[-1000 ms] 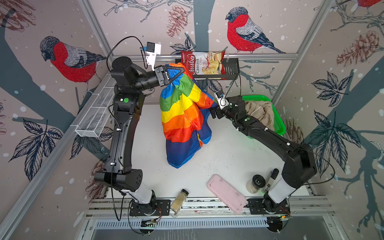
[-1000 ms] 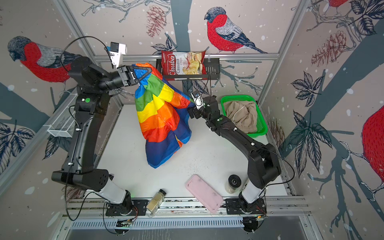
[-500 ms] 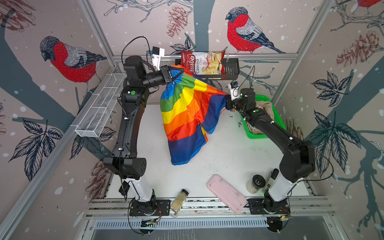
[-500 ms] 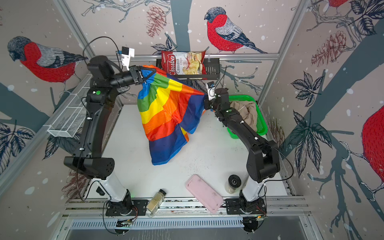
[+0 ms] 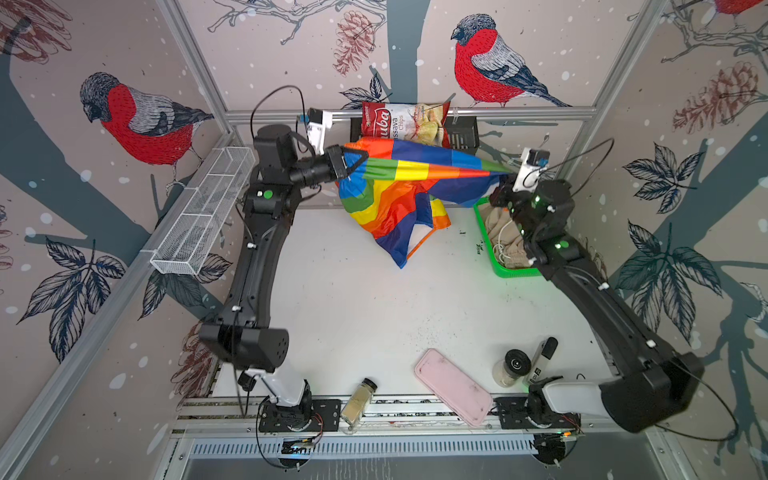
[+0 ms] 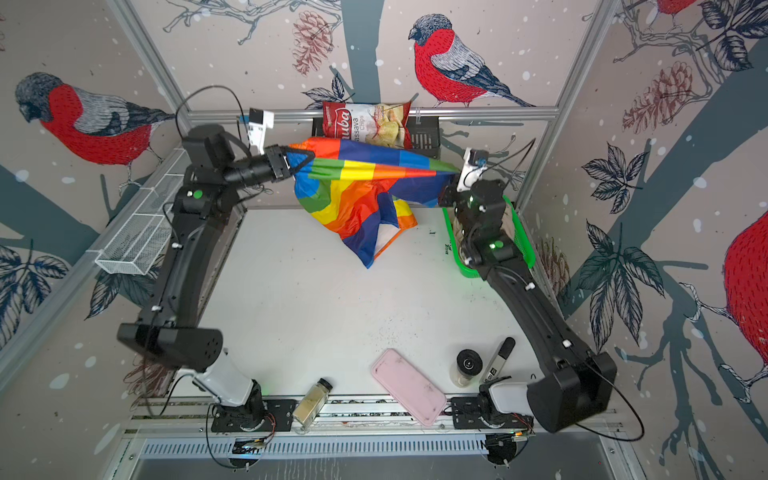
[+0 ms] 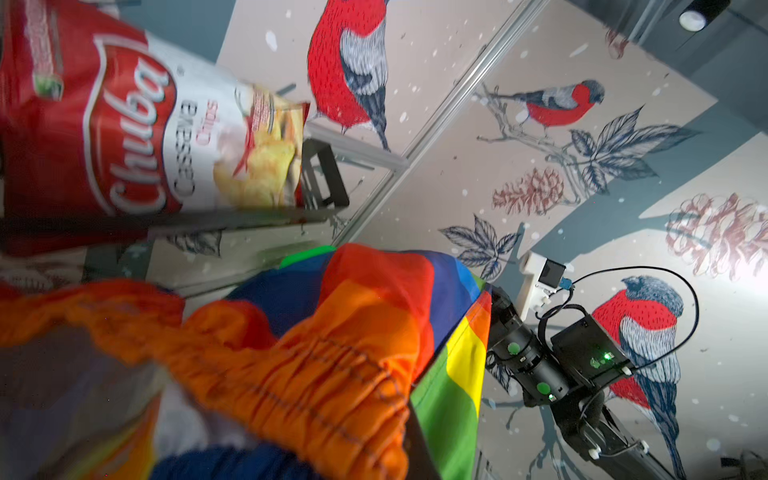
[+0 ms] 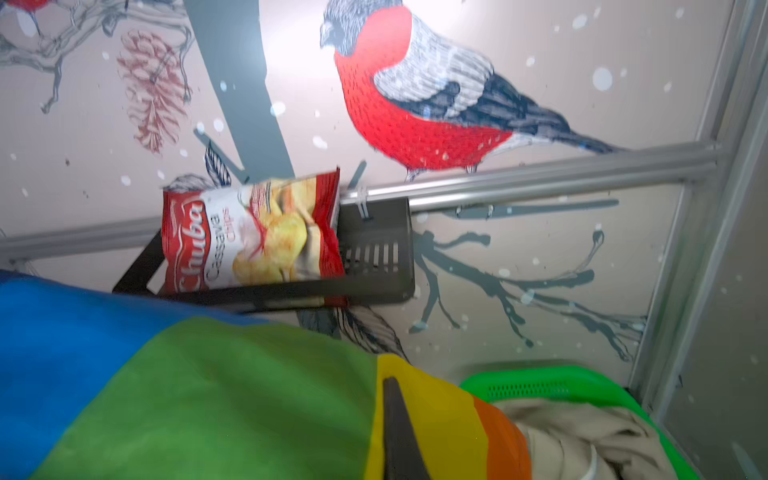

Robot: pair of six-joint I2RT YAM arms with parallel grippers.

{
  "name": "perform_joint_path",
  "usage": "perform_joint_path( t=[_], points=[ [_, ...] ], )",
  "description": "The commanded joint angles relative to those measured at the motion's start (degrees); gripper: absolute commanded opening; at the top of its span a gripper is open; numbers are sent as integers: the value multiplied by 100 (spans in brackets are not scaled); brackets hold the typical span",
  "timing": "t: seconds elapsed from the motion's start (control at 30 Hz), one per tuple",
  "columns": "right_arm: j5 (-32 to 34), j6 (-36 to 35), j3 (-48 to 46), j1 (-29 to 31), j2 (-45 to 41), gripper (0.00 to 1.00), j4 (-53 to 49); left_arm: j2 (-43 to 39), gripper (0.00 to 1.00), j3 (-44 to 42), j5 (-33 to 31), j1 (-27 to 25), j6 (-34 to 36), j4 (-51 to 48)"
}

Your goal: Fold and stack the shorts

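Shorts — left of basket

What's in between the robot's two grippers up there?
The rainbow shorts, stretched from the left gripper to the right gripper, in both top views.

Light's bright and even from overhead in both top views. The white worktop is well exposed with no blown patches, and shadows are soft and faint. Both are sharp, though the wide lens stretches the walls towards the edges. There's a faint green cast on the worktop beside the green basket. In the left wrist view you get a lamp in one corner; the chip bag and the nearest folds of the rainbow shorts are smeared and out of focus. In the right wrist view there's a hazy bloom on the walls above the bag, and the near cloth and beige shorts are soft.
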Motion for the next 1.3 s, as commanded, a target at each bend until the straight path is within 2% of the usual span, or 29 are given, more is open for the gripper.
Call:
perform_joint_path(
  t=[0.0, 0.07, 0.17, 0.27, 0.33, 0.37, 0.43, 0.5, 0.53, 0.57, 0.6, 0.63, 0.67, 0.7, 0.8, 0.93, 1.1, 1.2, 1.27],
  points=[
    [1034, 696, -1272, 198, -557, 0, 170, -843, 0, -2228, -482, 47, -228, 1660],
    [1276, 1101, -2214, 517, -812, 0, 131, -1234, 0, -3747, -476, 46, -612, 2445],
    [1604, 1743, -3165, 746, -1039, 0, -145, -1381, 0, -5230, -459, 0, -929, 2812],
    [1496, 2265, -3550, 761, -1095, 0, -620, -1480, 0, -6042, -744, -68, -730, 2475],
    [1261, 2383, -3730, 844, -1086, 0, -729, -1565, 0, -6265, -1096, -68, -511, 1994],
    [1200, 2469, -3815, 907, -1064, 0, -806, -1600, 0, -6305, -1374, -68, -413, 1664],
    [1091, 2623, -3949, 1040, -979, 8, -933, -1599, 0, -6281, -1906, -68, -283, 968],
    [918, 2765, -4070, 1145, -902, 26, -1005, -1548, 0, -6257, -2367, -68, -227, 352],
    [839, 2820, -4120, 1185, -871, 39, -1048, -1497, 0, -6240, -2568, -68, -201, 76],
    [778, 2882, -4147, 1214, -866, 54, -1099, -1419, 7, -6194, -2771, -55, -208, -202],
    [702, 2891, -4175, 1234, -878, 64, -1131, -1330, 16, -6133, -2888, -38, -177, -435],
    [653, 2887, -4172, 1241, -917, 70, -1188, -1253, 26, -6102, -2972, -35, -173, -562],
    [630, 2866, -4148, 1245, -987, 75, -1257, -1173, 41, -6087, -3030, -20, -206, -644],
    [612, 2822, -4084, 1237, -1070, 79, -1363, -1126, 54, -6064, -3004, -11, -225, -642],
    [697, 2647, -3703, 1214, -1405, 82, -1692, -1139, 69, -5909, -2983, -10, -332, -709],
    [866, 2329, -3073, 1175, -1863, 88, -1925, -1429, 75, -5401, -3280, -10, -349, -1179],
    [1347, 1931, -2451, 1128, -2406, 96, -2106, -1846, 79, -4659, -4092, 2, -250, -1511],
    [1480, 1717, -2334, 1004, -2544, 97, -1843, -1864, 80, -4464, -4451, 54, -259, -1371],
    [1277, 1643, -2315, 835, -2404, 96, -1439, -1712, 80, -4248, -4571, 115, -280, -1283]
  ],
)
